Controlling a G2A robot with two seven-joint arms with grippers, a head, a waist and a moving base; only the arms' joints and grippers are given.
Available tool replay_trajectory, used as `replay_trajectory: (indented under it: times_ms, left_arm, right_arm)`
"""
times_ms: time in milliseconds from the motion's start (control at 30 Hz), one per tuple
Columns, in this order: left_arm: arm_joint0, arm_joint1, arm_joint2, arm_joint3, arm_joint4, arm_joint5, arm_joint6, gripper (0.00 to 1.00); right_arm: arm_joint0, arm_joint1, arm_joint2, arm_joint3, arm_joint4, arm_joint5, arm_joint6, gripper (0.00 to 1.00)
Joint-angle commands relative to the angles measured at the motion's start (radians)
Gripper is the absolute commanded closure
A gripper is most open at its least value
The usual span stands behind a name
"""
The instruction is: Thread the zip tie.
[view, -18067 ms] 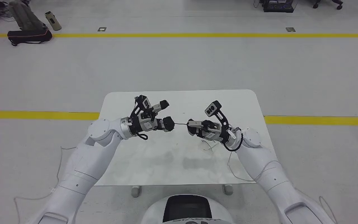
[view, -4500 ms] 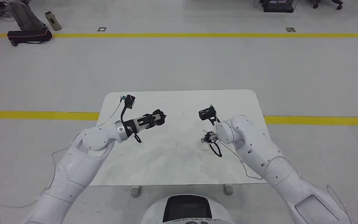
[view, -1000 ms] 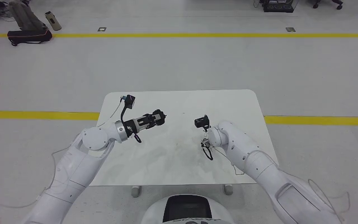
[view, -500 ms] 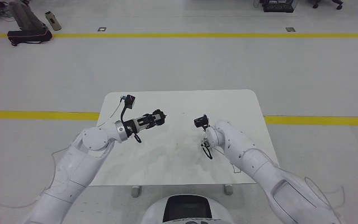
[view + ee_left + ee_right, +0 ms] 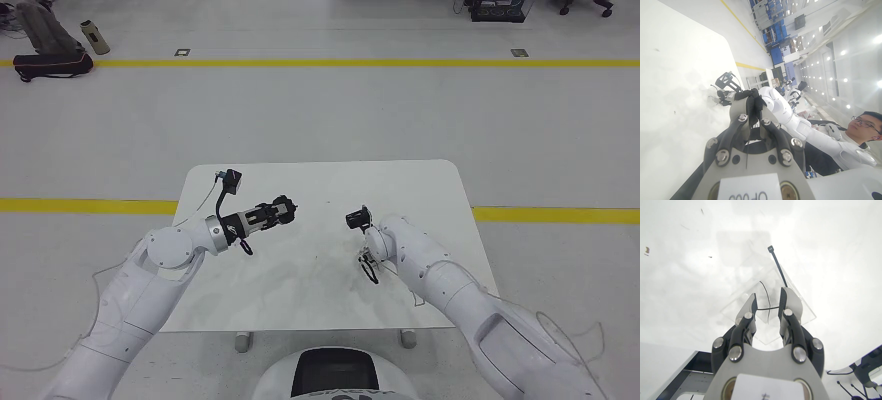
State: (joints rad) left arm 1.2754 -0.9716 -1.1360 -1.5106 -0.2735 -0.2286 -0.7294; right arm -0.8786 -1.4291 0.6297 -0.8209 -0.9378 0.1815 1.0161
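A black zip tie (image 5: 776,261) lies on a clear plate (image 5: 802,308) on the white table (image 5: 300,290); its head points away from my right gripper and its strap runs under one finger. My right gripper (image 5: 768,292) stands open just above the plate, and two thin black strands (image 5: 766,295) cross between its fingers. In the top view the right gripper (image 5: 367,264) points down at the table right of centre. My left gripper (image 5: 287,207) hangs above the table's left half, shut, with black-wrapped fingertips (image 5: 753,98). A thin black thread shows behind them; I cannot tell what it is.
The table's far rounded edge (image 5: 728,47) is well beyond both grippers. From the left wrist view, the right gripper (image 5: 723,96) sits low on the table ahead. Small dark specks (image 5: 710,257) dot the table surface near the plate.
The right arm has edged slightly to the left over the last second, its gripper staying over the zip tie. The left arm has not moved.
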Motion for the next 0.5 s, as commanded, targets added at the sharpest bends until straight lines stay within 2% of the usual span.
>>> replay_trajectory:
  times_ms: [0, 200, 333, 467]
  left_arm:
    - [0.0, 0.0, 0.0, 0.0, 0.0, 0.0, 0.0, 1.0]
    - [0.0, 0.0, 0.0, 0.0, 0.0, 0.0, 0.0, 1.0]
    - [0.0, 0.0, 0.0, 0.0, 0.0, 0.0, 0.0, 1.0]
    - [0.0, 0.0, 0.0, 0.0, 0.0, 0.0, 0.0, 1.0]
  right_arm:
    - [0.004, -0.006, -0.003, 0.014, 0.002, -0.005, -0.004, 0.75]
    - [0.015, -0.023, -0.007, 0.054, 0.007, -0.016, -0.015, 0.83]
    - [0.02, -0.031, -0.008, 0.076, 0.008, -0.021, -0.02, 1.0]
    - [0.023, -0.039, -0.008, 0.087, 0.007, -0.022, -0.023, 1.0]
